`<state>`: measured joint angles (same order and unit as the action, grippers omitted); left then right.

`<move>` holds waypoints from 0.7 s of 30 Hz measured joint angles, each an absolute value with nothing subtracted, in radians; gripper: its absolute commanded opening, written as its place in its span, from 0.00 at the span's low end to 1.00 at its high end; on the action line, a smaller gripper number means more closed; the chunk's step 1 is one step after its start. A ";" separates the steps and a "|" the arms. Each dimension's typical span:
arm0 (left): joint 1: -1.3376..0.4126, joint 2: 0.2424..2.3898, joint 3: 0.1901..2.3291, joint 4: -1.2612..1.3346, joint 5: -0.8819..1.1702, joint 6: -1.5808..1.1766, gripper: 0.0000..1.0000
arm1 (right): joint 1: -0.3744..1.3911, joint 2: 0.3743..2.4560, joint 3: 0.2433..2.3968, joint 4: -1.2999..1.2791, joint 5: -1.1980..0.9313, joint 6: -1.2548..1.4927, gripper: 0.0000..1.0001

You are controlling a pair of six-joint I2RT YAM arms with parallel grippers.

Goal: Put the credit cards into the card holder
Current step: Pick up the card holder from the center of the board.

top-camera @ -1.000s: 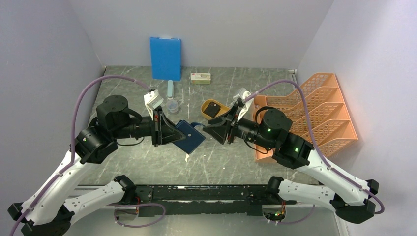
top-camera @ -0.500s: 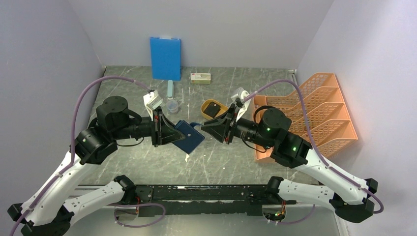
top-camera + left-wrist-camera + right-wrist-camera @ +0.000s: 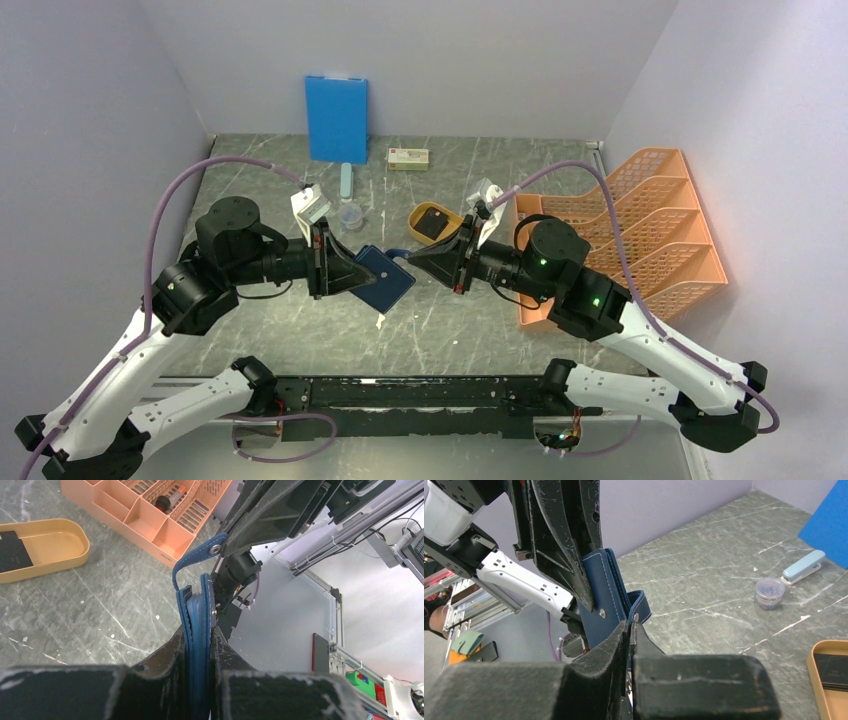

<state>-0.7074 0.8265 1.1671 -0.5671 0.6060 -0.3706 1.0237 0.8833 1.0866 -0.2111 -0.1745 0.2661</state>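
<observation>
card holder clamped in left jaws, tab pinched by right jaws, black card in tray

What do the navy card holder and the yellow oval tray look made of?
The navy-blue stitched card holder looks like leather or faux leather: matte grain, pale edge stitching, metal snap. The yellow oval tray looks like moulded plastic: smooth, slightly glossy, rounded rim.

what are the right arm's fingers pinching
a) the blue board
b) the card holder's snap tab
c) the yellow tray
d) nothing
b: in the right wrist view the right fingers are shut on the snap tab of the card holder, whose body the left fingers clamp.
</observation>
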 measured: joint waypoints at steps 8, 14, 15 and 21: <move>-0.707 0.826 1.167 -0.568 0.603 -0.371 0.05 | 1.024 0.882 1.099 -0.213 -0.176 0.266 0.18; -0.707 0.826 1.167 -0.568 0.602 -0.371 0.05 | 1.024 0.881 1.100 -0.213 -0.176 0.268 0.24; -0.707 0.826 1.167 -0.568 0.602 -0.371 0.05 | 1.024 0.881 1.100 -0.213 -0.177 0.269 0.22; -0.707 0.826 1.167 -0.568 0.602 -0.371 0.05 | 1.024 0.886 1.100 -0.213 -0.178 0.269 0.13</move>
